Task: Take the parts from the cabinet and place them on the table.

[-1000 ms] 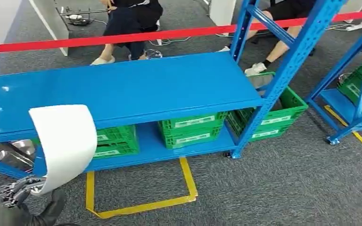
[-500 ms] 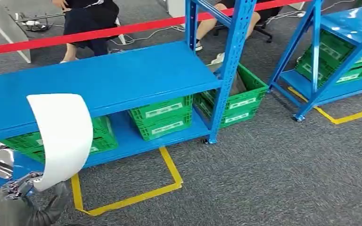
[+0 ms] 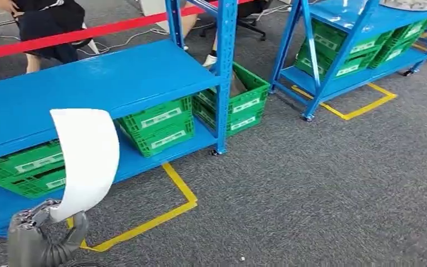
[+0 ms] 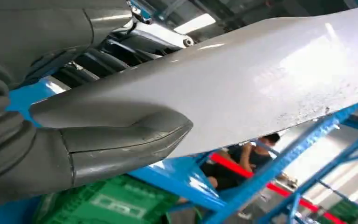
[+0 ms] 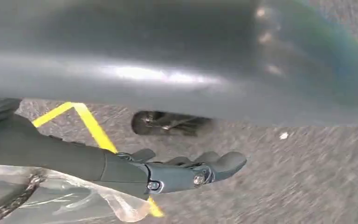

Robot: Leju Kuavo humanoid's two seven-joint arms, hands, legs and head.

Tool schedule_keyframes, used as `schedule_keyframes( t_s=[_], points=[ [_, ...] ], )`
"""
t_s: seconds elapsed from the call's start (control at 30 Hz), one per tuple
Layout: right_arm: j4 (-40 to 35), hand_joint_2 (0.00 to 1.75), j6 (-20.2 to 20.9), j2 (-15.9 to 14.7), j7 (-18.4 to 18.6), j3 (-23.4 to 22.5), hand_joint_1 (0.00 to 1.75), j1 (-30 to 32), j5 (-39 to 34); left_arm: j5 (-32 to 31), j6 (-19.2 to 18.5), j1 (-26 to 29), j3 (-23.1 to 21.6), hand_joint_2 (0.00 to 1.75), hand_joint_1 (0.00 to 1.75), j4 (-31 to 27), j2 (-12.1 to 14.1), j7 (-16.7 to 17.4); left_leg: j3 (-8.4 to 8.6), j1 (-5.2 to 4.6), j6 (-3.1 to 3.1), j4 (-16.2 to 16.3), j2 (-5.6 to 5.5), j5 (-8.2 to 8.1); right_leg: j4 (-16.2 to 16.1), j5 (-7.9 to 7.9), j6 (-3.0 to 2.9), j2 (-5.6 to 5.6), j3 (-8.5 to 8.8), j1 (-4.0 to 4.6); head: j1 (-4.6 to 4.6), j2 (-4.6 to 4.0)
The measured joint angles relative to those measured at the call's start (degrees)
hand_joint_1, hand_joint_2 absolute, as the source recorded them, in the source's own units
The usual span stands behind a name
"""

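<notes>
- Head view: a curved white plastic sheet part [image 3: 84, 158] was held up by the left hand [image 3: 36, 218] in front of a blue metal shelf rack [image 3: 94, 83]. Green plastic crates [image 3: 158, 127] were kept on its low shelf. Yellow tape lines [image 3: 161, 211] were stuck on the grey carpet floor [image 3: 322, 189].
- Left wrist view: the part [image 4: 242, 88] was pinched between the thick thumb [image 4: 121, 140] and the dark fingers [image 4: 98, 58].
- Right wrist view: the right hand [image 5: 182, 170] was seen above the carpet with fingers stretched out, and a clear plastic bag [image 5: 60, 196] was seen beside it.
</notes>
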Motion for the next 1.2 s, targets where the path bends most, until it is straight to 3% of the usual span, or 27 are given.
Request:
schedule_keyframes(
  t_s=[0.03,0.13,0.17,0.2,0.23,0.3,0.33,0.37,0.4,0.47,0.5,0.53,0.63,0.67,0.7,0.73,0.8,0.83,0.87,0.9,0.97,1.0,1.03,1.07,1.13,1.17,1.2],
  points=[
    [-0.2,0.00,-0.3,-0.5,-0.4,0.0,0.00,-0.2,-0.5,0.0,0.0,-0.1,-0.1,1.75,1.75,0.0,0.1,0.1,-0.22,0.02,-0.24,0.7,0.76,0.26,-5.5,-2.20,-0.63,-0.20,3.11,0.35,0.09,-0.02],
    [-0.7,0.00,-1.5,-0.8,-1.1,0.9,0.00,0.0,-2.3,0.7,0.0,-1.2,-0.8,1.75,1.75,0.4,0.4,0.9,-0.83,0.35,-1.21,0.9,2.38,1.66,-5.7,-2.11,-2.23,1.48,1.47,0.64,0.22,0.00],
    [-0.8,0.00,-1.8,-0.8,-1.3,1.3,0.00,0.2,-3.1,1.1,0.0,-1.5,-0.9,1.75,1.75,0.6,0.6,1.0,-1.25,0.68,-1.77,1.5,0.97,0.51,-5.9,-1.38,-3.04,1.68,0.96,0.35,0.22,-0.02],
    [-0.9,0.00,-2.2,-0.9,-1.6,1.7,0.00,0.2,-3.9,1.3,0.0,-1.5,-1.2,1.75,1.75,0.7,0.6,1.1,-1.58,0.89,-2.24,3.0,-2.40,-2.61,-5.7,-0.78,-3.45,2.16,0.04,0.45,0.06,-0.02],
    [-1.0,0.00,-2.5,-1.0,-1.9,2.0,0.00,0.2,-4.4,1.5,0.0,-1.5,-1.4,1.75,1.75,0.9,0.8,1.2,-1.92,0.98,-2.37,6.1,-3.95,-6.39,-5.6,-0.12,-3.83,2.58,-0.82,0.50,0.06,0.00],
    [-1.3,0.00,-3.0,-1.2,-2.5,2.5,0.00,0.0,-5.4,1.9,-0.1,-1.7,-1.6,1.75,1.75,1.4,1.1,1.5,-2.90,0.98,-2.43,13.9,-4.73,-11.85,-5.5,1.37,-4.20,3.73,-2.63,0.79,0.09,-0.02],
    [-1.5,0.00,-3.3,-1.2,-2.7,2.8,0.00,-0.1,-5.9,1.9,-0.2,-1.9,-1.8,1.75,1.75,1.6,1.2,1.6,-2.87,0.96,-2.37,16.7,-4.80,-12.39,-5.3,2.12,-4.17,4.42,-3.24,0.89,0.09,-0.02],
    [-1.7,0.00,-3.5,-1.3,-2.8,3.1,0.00,0.0,-6.1,2.1,-0.2,-2.2,-1.9,1.75,1.75,1.7,1.2,1.6,-2.14,0.94,-2.22,17.2,-4.88,-11.09,-5.1,2.80,-4.14,5.04,-4.21,0.96,0.11,-0.02],
    [-1.7,0.00,-3.6,-1.3,-2.9,3.3,0.00,0.0,-6.3,2.2,-0.3,-2.3,-2.0,1.75,1.75,1.9,1.3,1.7,-0.47,0.95,-2.05,15.5,-4.94,-8.32,-4.6,3.53,-4.05,5.65,-5.51,0.97,0.15,0.00],
    [-1.9,0.00,-3.6,-1.4,-2.9,3.6,0.00,0.1,-6.5,2.2,-0.3,-2.3,-2.1,1.75,1.75,2.1,1.4,1.7,4.97,0.97,-1.65,7.3,-6.03,-4.24,-3.7,4.47,-3.75,7.03,-7.57,0.97,0.13,-0.02],
    [-2.1,0.00,-3.6,-1.4,-2.9,3.7,0.00,0.1,-6.6,2.2,-0.3,-2.5,-2.2,1.75,1.75,2.1,1.5,1.7,7.49,1.08,-1.36,2.5,-8.39,-5.08,-3.4,4.87,-3.54,7.50,-8.48,0.96,0.13,0.00],
    [-2.1,0.00,-3.6,-1.5,-3.0,3.7,0.00,-0.1,-6.7,2.2,-0.3,-2.5,-2.3,1.75,1.75,2.1,1.6,1.7,8.91,1.21,-1.16,-0.3,-9.48,-5.77,-2.9,5.45,-3.22,8.09,-9.09,1.23,0.17,-0.02],
    [-2.6,0.00,-4.2,-2.0,-3.6,4.4,0.00,0.1,-7.6,3.3,-0.5,-2.9,-2.4,1.75,1.75,2.3,1.6,1.6,8.21,0.85,-1.13,-0.9,-8.05,-6.06,-3.2,7.65,-1.81,9.85,-10.68,0.90,0.15,0.00],
    [-2.6,0.00,-4.6,-2.3,-4.0,4.7,0.00,0.1,-8.1,4.1,-0.9,-3.1,-2.5,1.75,1.75,2.3,1.6,1.4,7.42,1.46,-0.42,-1.4,-7.01,-5.59,-3.0,7.36,-1.61,9.61,-11.48,0.95,0.15,0.00],
    [-3.0,0.00,-4.9,-2.3,-4.1,5.0,0.00,0.2,-8.7,4.7,-1.2,-3.2,-2.5,1.75,1.75,2.4,1.5,1.4,6.88,1.30,0.08,-1.4,-6.37,-5.24,-2.0,5.35,-1.45,7.19,-12.33,1.03,0.44,0.00],
    [-3.1,0.00,-5.3,-2.5,-4.3,5.0,0.00,0.2,-9.1,5.0,-1.5,-3.2,-2.5,1.75,1.75,2.4,1.5,1.1,6.38,1.21,0.80,-1.5,-5.78,-4.77,0.7,2.21,-1.14,5.70,-13.23,0.94,0.63,-0.02],
    [-3.8,0.00,-6.3,-2.7,-4.8,5.3,0.00,0.0,-10.1,5.7,-2.4,-3.2,-2.5,1.75,1.75,2.5,1.6,0.7,5.29,0.95,1.10,-1.4,-4.27,-3.83,8.8,-3.38,-0.65,4.77,-15.21,0.79,0.68,0.00],
    [-4.2,0.00,-6.7,-2.9,-5.2,5.7,0.00,0.0,-10.7,6.3,-2.8,-3.3,-2.5,1.75,1.75,2.7,1.5,0.5,4.65,0.80,1.18,-1.4,-3.38,-3.35,12.7,-3.93,-0.45,4.71,-15.95,0.73,0.68,0.00],
    [-4.4,0.00,-7.0,-3.0,-5.4,5.9,0.00,0.0,-11.1,6.6,-3.0,-3.3,-2.6,1.75,1.75,2.8,1.5,0.4,4.11,0.65,1.16,-1.3,-2.68,-2.97,14.6,-2.55,-0.38,4.68,-15.91,0.72,0.68,0.00],
    [-4.7,0.00,-7.4,-3.0,-5.6,6.1,0.00,0.2,-11.5,6.9,-3.2,-3.3,-2.6,1.75,1.75,2.9,1.5,0.3,3.50,0.44,1.15,-1.3,-1.89,-2.55,14.4,0.06,-0.50,4.59,-14.80,0.74,0.72,0.00],
    [-5.3,0.00,-8.1,-3.2,-6.0,6.4,0.00,0.5,-12.4,7.6,-3.7,-3.4,-2.6,1.75,1.75,3.1,1.5,-0.2,2.58,0.01,1.12,-1.3,-0.70,-1.84,7.6,3.31,-1.24,3.79,-9.32,0.89,0.70,-0.02],
    [-5.7,0.00,-8.5,-3.5,-6.1,6.5,0.00,0.5,-12.9,7.7,-4.1,-3.6,-2.6,1.75,1.75,3.1,1.4,-0.2,2.47,-0.15,1.09,-1.2,-0.21,-1.55,1.7,3.02,-1.83,2.35,-4.98,1.23,0.68,-0.02],
    [-6.1,0.00,-8.8,-3.9,-6.3,6.6,0.00,0.3,-13.3,7.7,-4.4,-3.7,-2.6,1.75,1.75,3.1,1.2,-0.2,2.39,-0.40,0.89,-1.1,0.33,-1.42,-3.5,0.88,-2.42,-0.02,-1.06,1.82,0.70,0.00],
    [-6.5,0.00,-8.9,-4.1,-6.5,6.8,0.00,0.3,-13.4,7.7,-4.5,-3.8,-2.6,1.75,1.75,3.1,1.2,-0.3,2.40,-0.43,0.60,-1.0,1.07,-1.20,-5.9,0.32,-2.59,-0.19,0.38,1.95,0.63,0.00],
    [-7.0,0.00,-9.3,-4.6,-6.9,7.1,0.00,0.3,-13.9,7.7,-4.7,-4.1,-2.6,1.75,1.75,3.3,1.1,-0.6,2.33,-0.24,0.00,-1.1,2.40,-0.75,-6.4,0.09,-3.13,1.00,-0.62,2.19,0.83,-0.02],
    [-7.3,0.00,-9.5,-4.7,-7.0,7.4,0.00,0.6,-14.3,7.8,-4.8,-4.3,-2.6,1.75,1.75,3.3,1.0,-0.6,2.43,-0.29,-0.22,-1.1,2.95,-0.72,-6.9,0.55,-3.87,1.62,-0.75,1.99,0.83,-0.02],
    [-7.5,0.00,-9.6,-4.8,-7.1,7.6,0.00,0.8,-14.6,7.8,-4.9,-4.5,-2.6,1.75,1.75,3.3,1.0,-0.6,2.16,-0.13,-0.76,-0.2,0.48,-1.39,-7.4,1.16,-4.19,1.90,-0.70,1.55,0.79,-0.02]
  ],
)
